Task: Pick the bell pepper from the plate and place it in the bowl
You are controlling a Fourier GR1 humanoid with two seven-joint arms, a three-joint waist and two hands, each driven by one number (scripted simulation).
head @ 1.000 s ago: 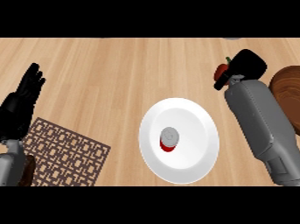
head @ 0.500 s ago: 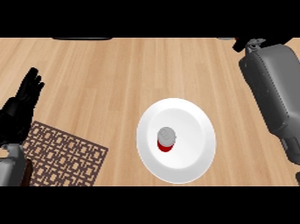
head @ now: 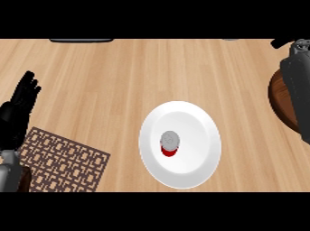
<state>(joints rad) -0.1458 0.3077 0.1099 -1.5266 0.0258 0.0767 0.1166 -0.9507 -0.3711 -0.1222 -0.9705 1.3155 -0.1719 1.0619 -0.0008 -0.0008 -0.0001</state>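
Note:
A white plate lies at the middle of the wooden counter, with a small red and grey thing on it. A brown bowl sits at the right edge, mostly hidden under my right forearm. Only a black sliver of my right hand shows at the top right, beyond the bowl; whatever it holds is out of sight. My left hand rests open at the left edge, fingers up, far from the plate.
A brown lattice mat lies at the lower left, beside my left forearm. A dark flat thing shows at the counter's far edge.
My right arm has swung right and farther away, over the bowl, its hand passing the top edge. The red thing seen in that hand earlier no longer shows. The left hand stayed put.

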